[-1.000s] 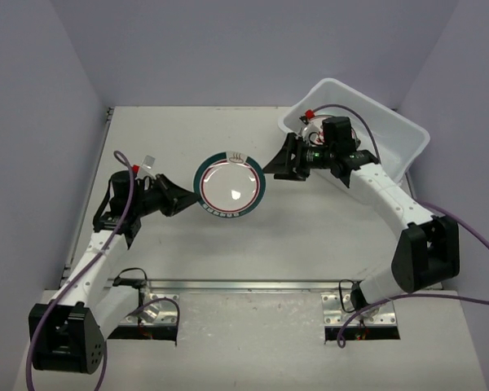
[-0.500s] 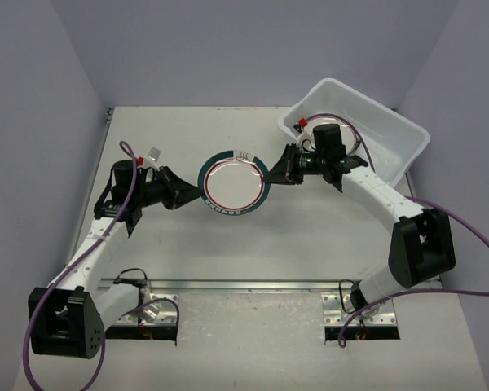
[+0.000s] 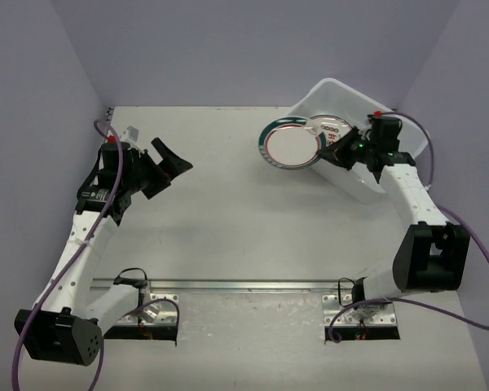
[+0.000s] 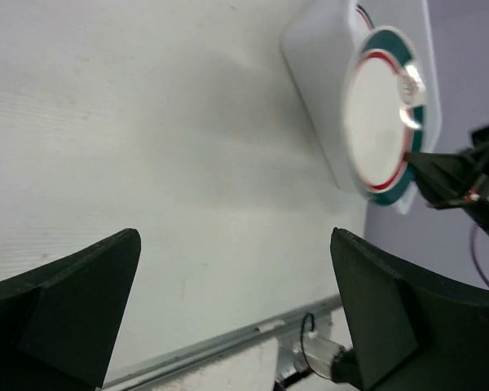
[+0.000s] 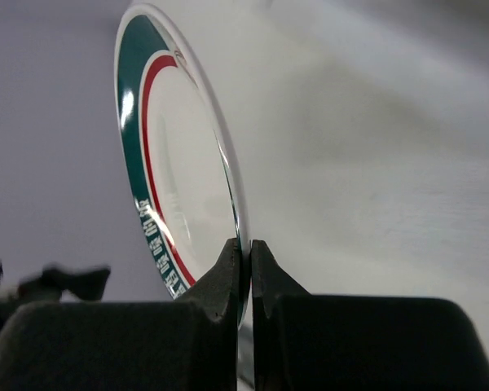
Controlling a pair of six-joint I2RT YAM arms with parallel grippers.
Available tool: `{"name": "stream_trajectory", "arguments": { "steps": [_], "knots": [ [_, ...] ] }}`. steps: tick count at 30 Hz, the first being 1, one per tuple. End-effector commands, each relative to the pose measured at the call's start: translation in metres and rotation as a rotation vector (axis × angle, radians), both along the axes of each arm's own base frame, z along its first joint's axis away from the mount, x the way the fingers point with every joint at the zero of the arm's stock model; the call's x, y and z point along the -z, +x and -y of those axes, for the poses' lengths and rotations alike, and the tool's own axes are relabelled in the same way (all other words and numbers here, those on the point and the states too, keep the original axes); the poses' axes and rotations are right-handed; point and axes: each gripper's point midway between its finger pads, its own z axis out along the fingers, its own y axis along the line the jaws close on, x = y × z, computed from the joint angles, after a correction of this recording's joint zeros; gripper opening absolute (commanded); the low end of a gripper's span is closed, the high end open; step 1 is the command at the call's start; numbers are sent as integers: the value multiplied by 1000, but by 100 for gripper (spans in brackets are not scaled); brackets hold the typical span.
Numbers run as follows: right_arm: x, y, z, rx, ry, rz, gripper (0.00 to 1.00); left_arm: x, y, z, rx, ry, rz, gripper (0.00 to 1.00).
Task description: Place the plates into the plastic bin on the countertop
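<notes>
Right claw (image 3: 323, 151): black two-finger gripper, jaws pinched together on the rim of a round white plate with teal rim and red ring (image 3: 291, 147). In the right wrist view both fingertips (image 5: 232, 273) press the plate's (image 5: 175, 187) thin edge from either side, with the plate seen nearly edge-on.

Held plate: carried at the far right of the table, over the left corner of the white translucent rectangular plastic bin (image 3: 367, 98). Part of it lies over the bin and part over the off-white flat countertop (image 3: 228, 220). Contact with the bin's rim cannot be told.

Second round white plate with red lettering (image 3: 336, 130): inside the bin, partly hidden by the held plate and the claw.

Left claw (image 3: 173, 156): black two-finger gripper, jaws spread wide, holding nothing, above the left side of the countertop and well apart from plate and bin. In the left wrist view its fingers (image 4: 61, 314) frame bare countertop (image 4: 147, 147), with bin (image 4: 314, 57) and held plate (image 4: 379, 122) far off.

Metal rail (image 3: 244, 284): along the countertop's near edge.
</notes>
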Motion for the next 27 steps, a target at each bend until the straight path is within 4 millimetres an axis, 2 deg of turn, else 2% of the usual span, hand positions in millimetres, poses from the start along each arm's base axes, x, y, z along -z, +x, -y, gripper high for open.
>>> {"name": "stream_trajectory", "arguments": {
  "steps": [1,2,3,5,8,10,13,15,16,17,25,26,27],
  "knots": [
    [-40,31,111,564,-175,88,0,43,-23,-34,-86,191,-72,100],
    [-37,33,134,694,-226,79,0,49,-27,-31,-64,184,-83,100],
    [-33,34,146,780,-226,57,0,56,-30,-28,-44,176,-99,100],
    [-23,37,160,908,-198,12,0,66,-37,-24,-18,162,-119,100],
    [-18,56,173,985,-224,-43,0,70,-45,-21,-9,147,-113,100],
    [-7,66,174,999,-250,-107,0,67,-47,-19,-1,136,-99,100],
    [-1,75,177,1030,-275,-132,0,65,-49,-15,21,122,-98,100],
    [-8,83,179,1056,-304,-98,0,66,-50,-13,38,114,-104,100],
    [-6,89,171,1038,-326,-89,0,66,-51,-11,43,111,-107,100],
    [-16,96,166,1026,-350,-58,0,67,-52,-11,45,110,-110,100],
    [28,111,152,987,-329,-184,0,70,-56,-10,63,111,-116,100],
    [31,113,150,978,-326,-193,5,71,-56,-9,70,110,-116,100],
    [35,113,148,968,-325,-204,14,71,-56,-8,77,110,-116,100]
  ]
}}
